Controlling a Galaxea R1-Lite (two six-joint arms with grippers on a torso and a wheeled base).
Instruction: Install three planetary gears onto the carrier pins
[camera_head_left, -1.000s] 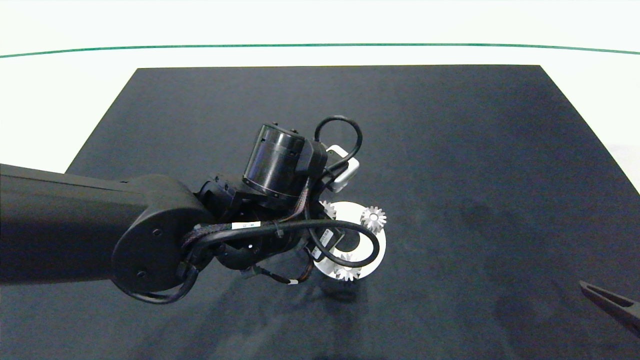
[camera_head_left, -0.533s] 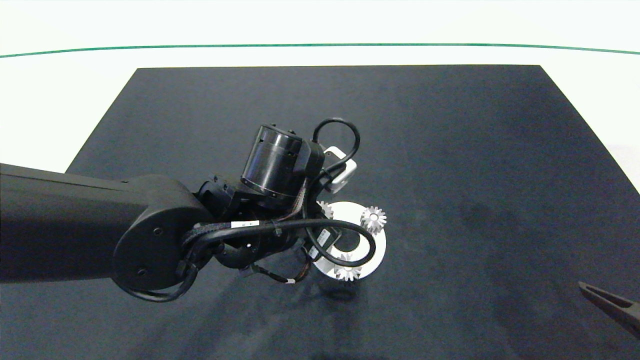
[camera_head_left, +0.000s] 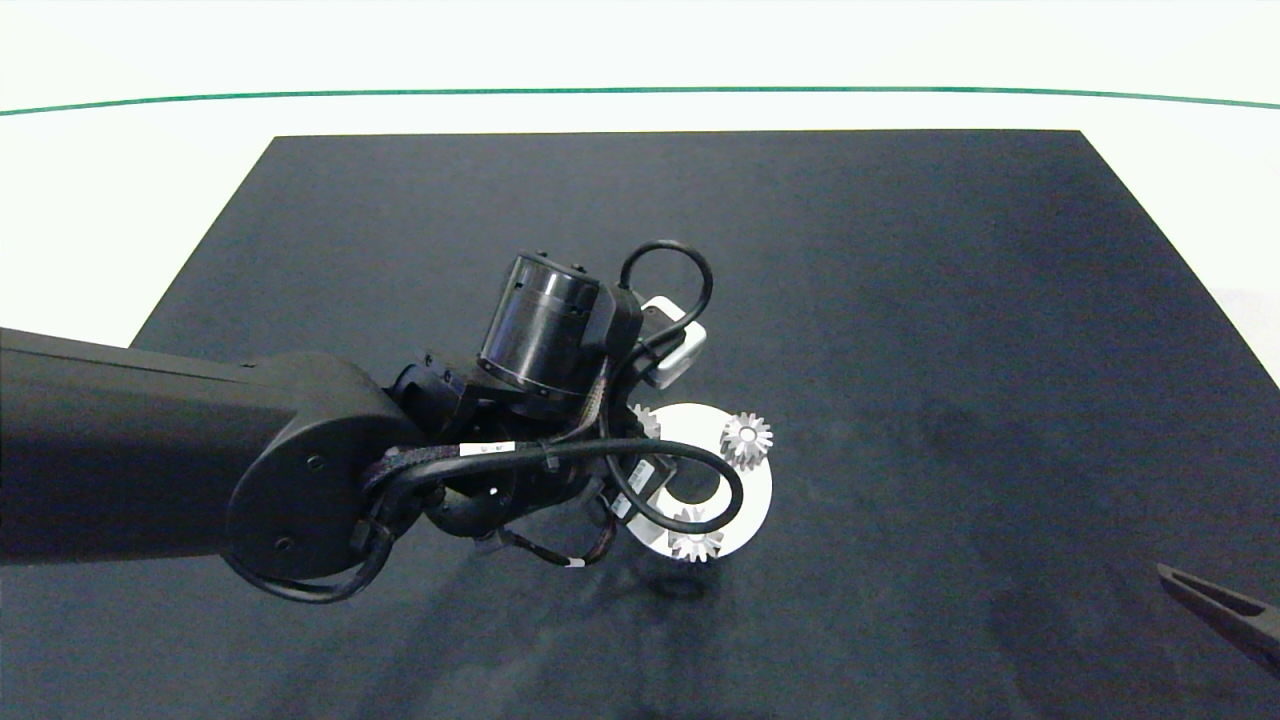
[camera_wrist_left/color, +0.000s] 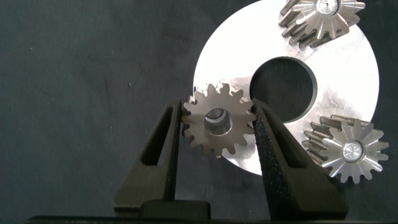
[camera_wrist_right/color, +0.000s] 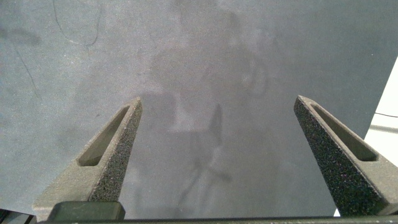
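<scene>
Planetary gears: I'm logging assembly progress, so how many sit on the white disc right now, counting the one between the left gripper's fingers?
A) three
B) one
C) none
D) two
A: the left wrist view shows two planetary gears seated on the white disc, and a third gear over its rim, between the left gripper's fingers.

A matte black left arm (camera_head_left: 150, 450) is seen, with a glossy cylindrical wrist joint (camera_head_left: 540, 325), looped black cables (camera_head_left: 560, 462) bearing white labels, and small recessed screws.
</scene>
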